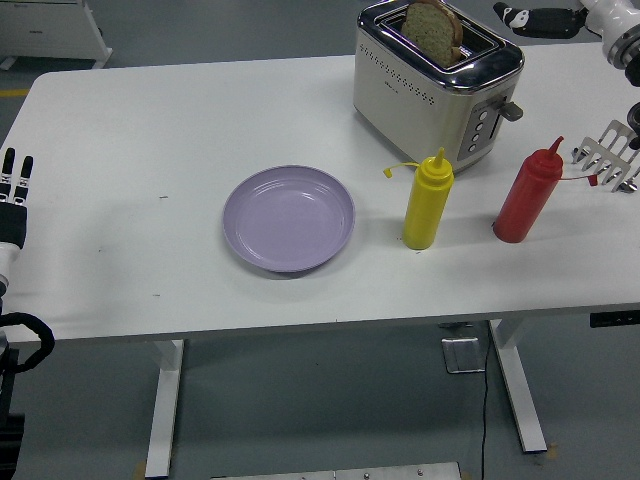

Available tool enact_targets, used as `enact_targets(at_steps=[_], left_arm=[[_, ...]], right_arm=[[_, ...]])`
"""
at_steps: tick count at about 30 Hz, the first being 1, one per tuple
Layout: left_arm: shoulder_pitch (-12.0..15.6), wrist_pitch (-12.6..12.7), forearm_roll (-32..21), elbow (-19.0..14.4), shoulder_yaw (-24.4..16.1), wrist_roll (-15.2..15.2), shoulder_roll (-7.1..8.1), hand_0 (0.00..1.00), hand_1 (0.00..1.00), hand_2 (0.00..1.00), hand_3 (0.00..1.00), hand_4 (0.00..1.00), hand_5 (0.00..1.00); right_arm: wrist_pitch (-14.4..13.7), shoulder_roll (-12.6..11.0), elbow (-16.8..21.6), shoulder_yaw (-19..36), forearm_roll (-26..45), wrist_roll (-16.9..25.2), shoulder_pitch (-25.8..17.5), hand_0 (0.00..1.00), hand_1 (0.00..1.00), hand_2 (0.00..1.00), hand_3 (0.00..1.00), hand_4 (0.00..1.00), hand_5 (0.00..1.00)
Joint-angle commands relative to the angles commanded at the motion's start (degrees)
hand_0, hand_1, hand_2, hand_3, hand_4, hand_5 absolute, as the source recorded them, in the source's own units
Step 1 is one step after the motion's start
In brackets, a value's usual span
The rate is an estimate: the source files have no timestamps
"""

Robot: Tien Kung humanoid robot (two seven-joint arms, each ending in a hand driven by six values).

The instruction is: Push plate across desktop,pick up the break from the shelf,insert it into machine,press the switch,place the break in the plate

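Your right hand (545, 18) hovers at the toaster's (437, 82) two o'clock, fingers extended and empty, while the bread (432, 27) stands upright in its slot.

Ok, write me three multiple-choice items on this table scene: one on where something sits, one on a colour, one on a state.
1. Where does the yellow bottle stand?
A. between the plate and the red bottle
B. on top of the toaster
C. at the table's far left corner

2. What colour is the plate?
A. green
B. lilac
C. orange

3. What is the state of the bread?
A. lying on the plate
B. held in the left robot hand
C. standing in a toaster slot

Answers:
1. A: the plate lies to its left and the red bottle stands to its right.
2. B: it is pale purple and holds nothing.
3. C: the slice sticks up out of the toaster, while the left robot hand rests at the left table edge and the right robot hand is up beside the toaster, holding nothing.
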Motion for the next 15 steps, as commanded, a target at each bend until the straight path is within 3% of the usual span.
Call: enact_targets(at_steps=[15], left_arm=[[0.4, 0.0, 0.0, 0.1, 0.0, 0.0, 0.22, 0.853, 0.918, 0.911, 0.796, 0.655, 0.998]], right_arm=[[-0.8, 12.2, -13.6, -5.1, -1.0, -6.7, 9.8, 0.839, 0.818, 0.849, 0.876, 0.710, 0.402]])
